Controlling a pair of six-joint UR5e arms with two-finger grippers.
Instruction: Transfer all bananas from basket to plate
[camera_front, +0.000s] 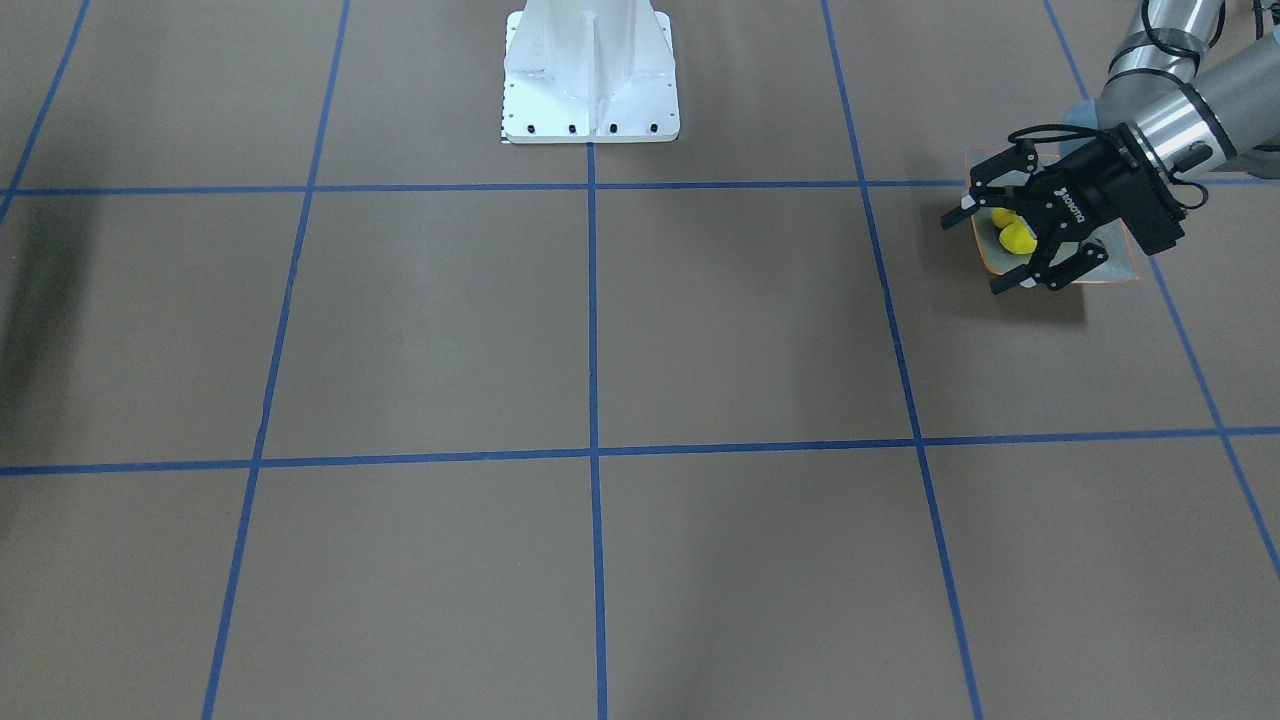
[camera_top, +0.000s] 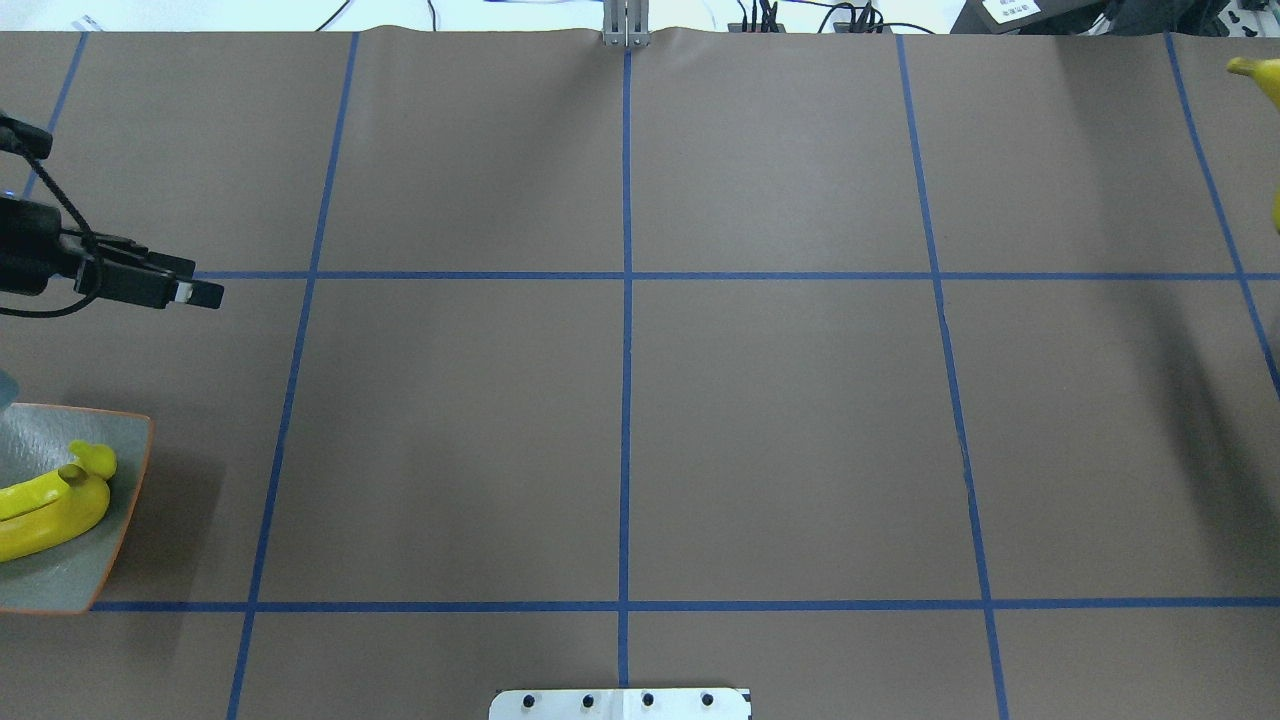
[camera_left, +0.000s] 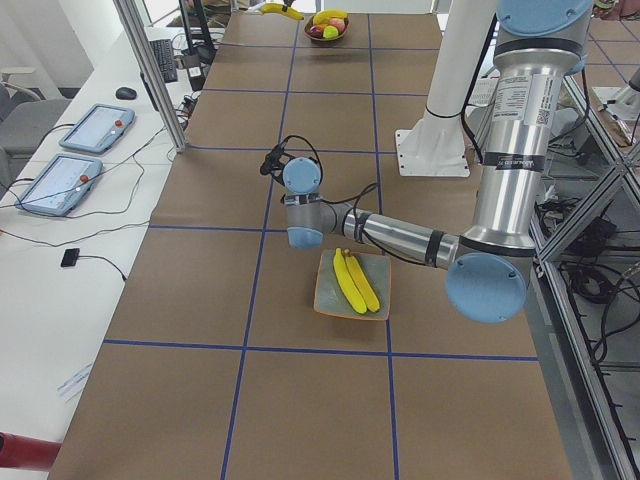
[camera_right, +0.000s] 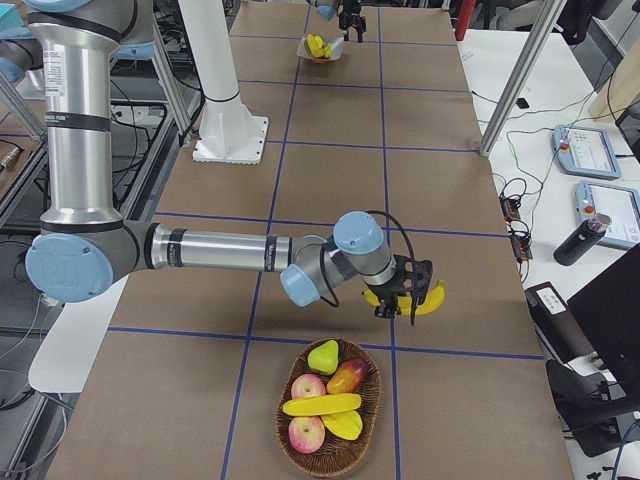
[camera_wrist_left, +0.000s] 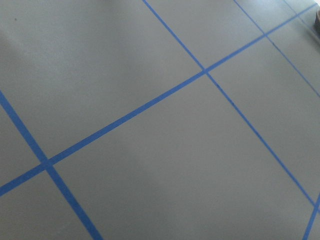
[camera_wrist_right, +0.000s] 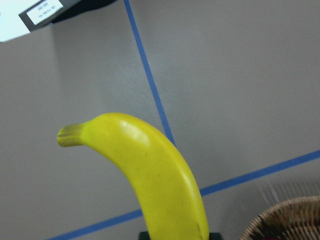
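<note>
— So, where does the banana sit?

— The banana (camera_wrist_right: 150, 170) fills the lower middle of the right wrist view, stem end toward the upper left. The right claw (camera_right: 405, 292) is closed on its lower part. In the right side view it hangs well above the counter (camera_right: 330, 180), just above the basket (camera_right: 283, 445) at the frame's bottom.

— And the others?

— A second banana (camera_right: 320, 405) lies in the basket among other fruit. Two bananas (camera_left: 355, 283) lie side by side on the plate (camera_left: 328, 298), mid-frame in the left side view. The left claw (camera_front: 975, 253) hovers beside that plate, jaws spread and empty.

— How should the carry go?

— Gently, I think. The skin looks glossy and the grip is off-centre, so a quick swing could twist it loose. The plate is well apart from the basket, so a hand-over seems likely. I would offer the free stem end and let go only once the left claw has it.
</note>
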